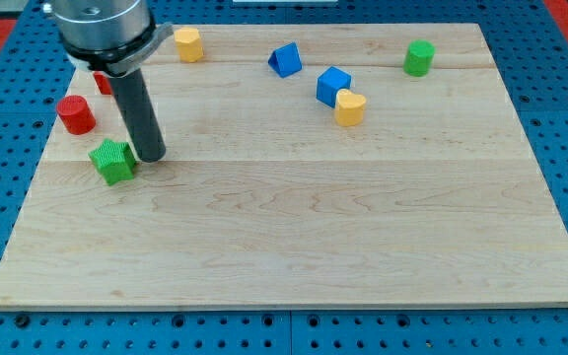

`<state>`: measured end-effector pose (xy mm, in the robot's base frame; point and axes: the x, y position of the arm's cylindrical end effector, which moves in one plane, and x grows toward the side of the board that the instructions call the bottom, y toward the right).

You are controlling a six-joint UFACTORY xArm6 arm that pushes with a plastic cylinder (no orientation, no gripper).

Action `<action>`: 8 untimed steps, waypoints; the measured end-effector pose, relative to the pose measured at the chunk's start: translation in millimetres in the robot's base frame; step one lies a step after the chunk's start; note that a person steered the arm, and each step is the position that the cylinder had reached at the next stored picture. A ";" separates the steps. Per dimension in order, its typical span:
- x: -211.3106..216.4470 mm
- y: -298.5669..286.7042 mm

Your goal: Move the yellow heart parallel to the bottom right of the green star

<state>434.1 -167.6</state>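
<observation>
The yellow heart (350, 106) lies at the view's upper middle right, touching the lower right of a blue cube (332, 85). The green star (113, 162) lies at the view's left. My tip (151, 157) rests on the board just to the right of the green star, very close to it or touching it, and far to the left of the yellow heart.
A red cylinder (76, 114) stands above left of the star. Another red block (102, 82) is partly hidden behind the rod. A yellow block (188, 44) and a blue triangular block (284, 60) lie near the top edge. A green cylinder (419, 58) stands at top right.
</observation>
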 end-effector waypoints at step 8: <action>-84.6 300.7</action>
<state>349.5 133.1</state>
